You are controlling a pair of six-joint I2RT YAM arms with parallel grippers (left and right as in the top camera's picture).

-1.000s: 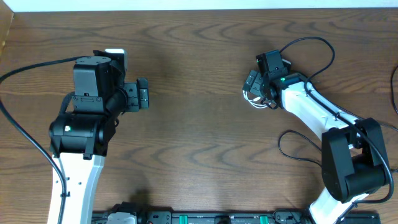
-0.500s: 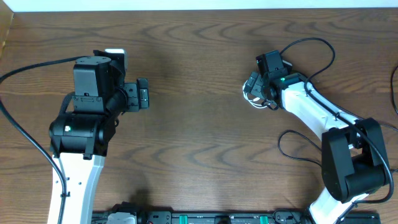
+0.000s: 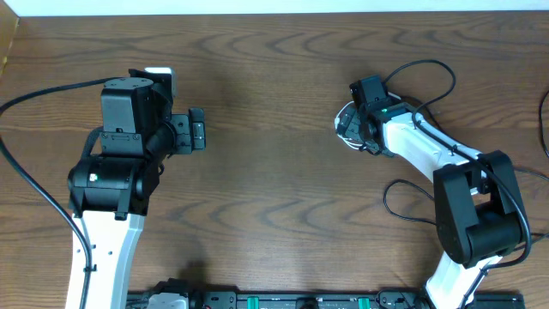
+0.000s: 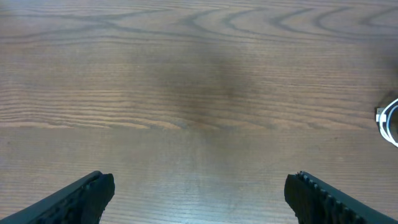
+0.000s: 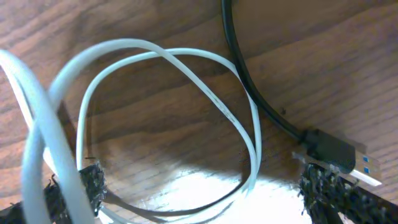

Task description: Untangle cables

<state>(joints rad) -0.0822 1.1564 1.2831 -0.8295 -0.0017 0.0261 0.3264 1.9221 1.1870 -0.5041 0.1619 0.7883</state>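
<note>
The white cord lies on the wooden table in a couple of loose, overlapping oval loops, flat and slack. One strand rises blurred at the left of the right wrist view. The black cord is thin. It comes down from the top edge and curves along the right side of the white loops, touching them there. It ends in a small black plug with a metal tip, lying just beside the loops.

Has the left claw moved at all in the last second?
No. The left gripper sits at the same spot against the table's wood grain, jaws open.
</note>
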